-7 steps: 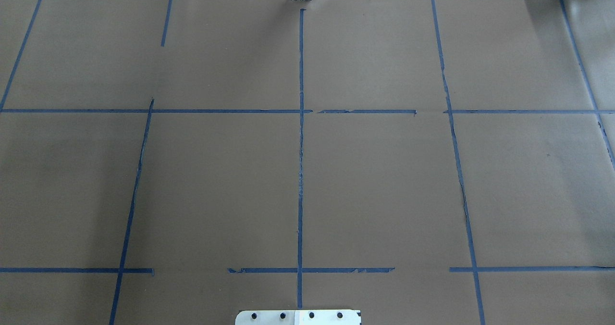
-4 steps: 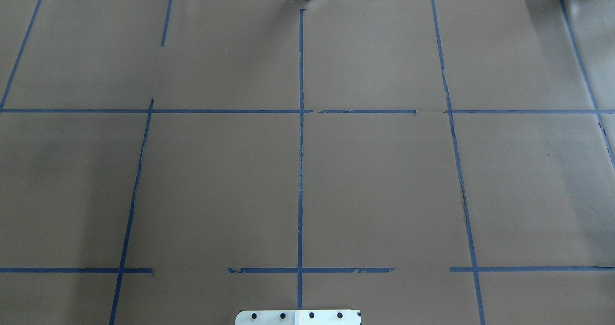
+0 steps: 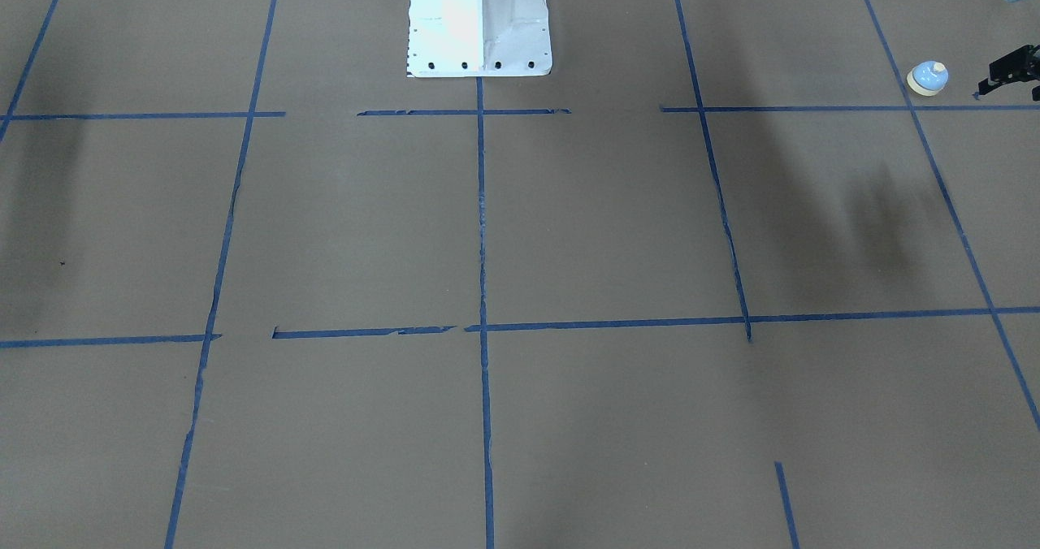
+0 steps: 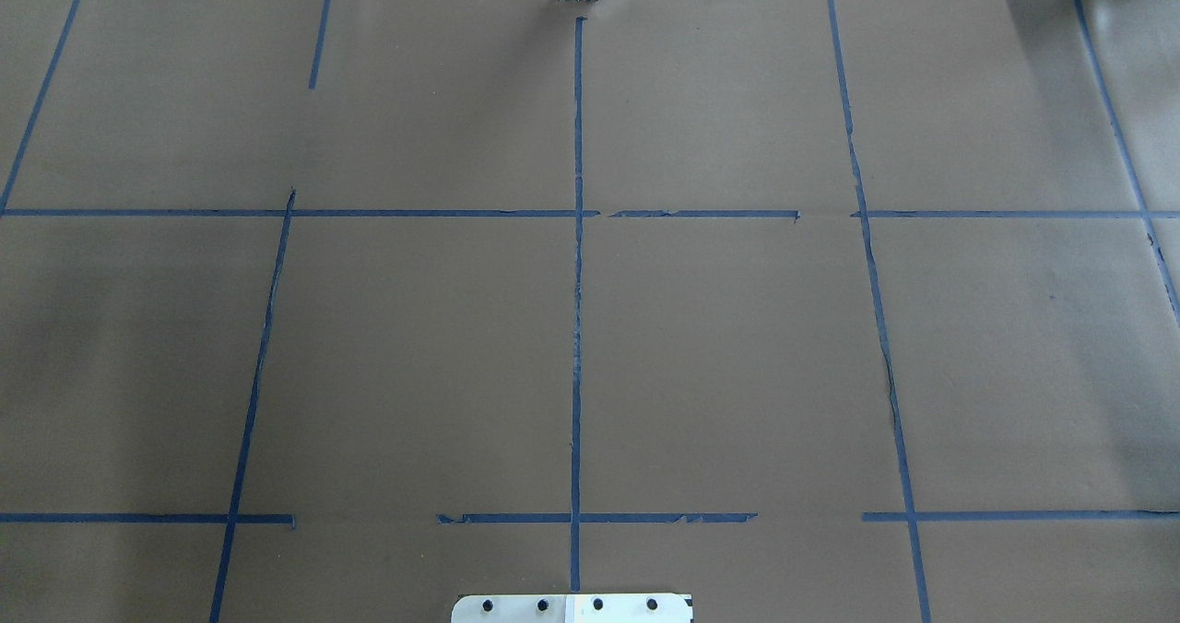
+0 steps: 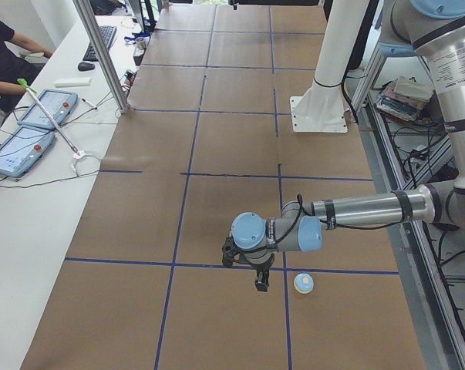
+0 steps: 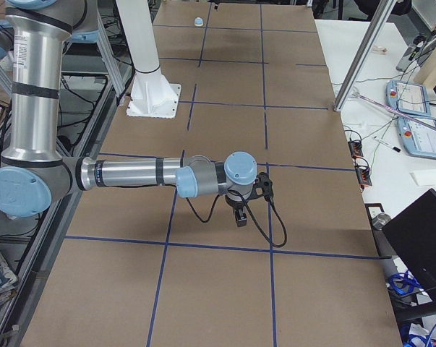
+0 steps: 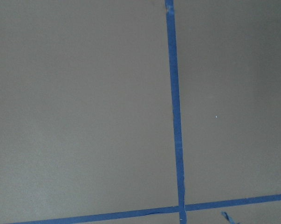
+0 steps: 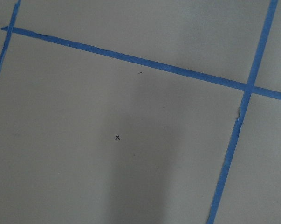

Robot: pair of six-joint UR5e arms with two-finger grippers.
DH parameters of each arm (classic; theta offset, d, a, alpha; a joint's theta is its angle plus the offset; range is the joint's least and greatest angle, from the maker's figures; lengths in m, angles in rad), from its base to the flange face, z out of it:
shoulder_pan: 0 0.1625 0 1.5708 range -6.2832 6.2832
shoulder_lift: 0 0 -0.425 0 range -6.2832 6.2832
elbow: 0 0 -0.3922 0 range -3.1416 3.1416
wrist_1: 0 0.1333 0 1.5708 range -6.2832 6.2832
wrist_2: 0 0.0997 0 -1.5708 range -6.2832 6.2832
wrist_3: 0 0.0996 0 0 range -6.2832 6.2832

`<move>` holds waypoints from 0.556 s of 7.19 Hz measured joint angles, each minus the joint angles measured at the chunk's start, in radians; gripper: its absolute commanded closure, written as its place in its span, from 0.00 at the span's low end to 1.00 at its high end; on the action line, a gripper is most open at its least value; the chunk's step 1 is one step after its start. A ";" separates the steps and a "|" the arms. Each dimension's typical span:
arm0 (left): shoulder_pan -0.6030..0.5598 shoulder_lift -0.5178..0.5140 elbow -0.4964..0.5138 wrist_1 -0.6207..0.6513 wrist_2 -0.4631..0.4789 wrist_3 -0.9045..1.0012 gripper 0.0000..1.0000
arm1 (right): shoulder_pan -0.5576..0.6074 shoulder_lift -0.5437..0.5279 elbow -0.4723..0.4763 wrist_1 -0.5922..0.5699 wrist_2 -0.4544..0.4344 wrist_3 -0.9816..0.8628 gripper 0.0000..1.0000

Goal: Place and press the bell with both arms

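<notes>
Resting upright: one bell (image 3: 927, 78) near left tool (image 5: 261, 280); right tool (image 6: 240, 215) well apart; two tools, cannot tell spread.

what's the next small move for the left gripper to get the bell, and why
Likely ease the left gripper sideways until it is centred over the bell, before lowering. The bell stands upright on the table, ungripped, with a gap to the gripper beside it. The left wrist view shows only table and blue tape, so the gripper is not yet aimed at it.
</notes>
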State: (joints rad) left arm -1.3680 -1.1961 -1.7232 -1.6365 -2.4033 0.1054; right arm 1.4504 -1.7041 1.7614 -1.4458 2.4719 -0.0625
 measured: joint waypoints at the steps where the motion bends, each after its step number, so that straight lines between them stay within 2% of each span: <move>1: 0.050 0.004 0.019 -0.015 0.000 0.001 0.00 | -0.009 -0.001 0.000 0.009 0.002 0.003 0.00; 2: 0.095 0.007 0.047 -0.037 0.000 0.002 0.00 | -0.012 -0.001 0.001 0.011 0.005 0.004 0.00; 4: 0.159 0.017 0.145 -0.167 0.000 0.001 0.00 | -0.013 -0.002 0.004 0.012 0.028 0.004 0.00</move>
State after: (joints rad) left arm -1.2087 -1.1789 -1.5778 -1.8039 -2.4037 0.1064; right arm 1.4377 -1.7057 1.7653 -1.4339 2.4997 -0.0586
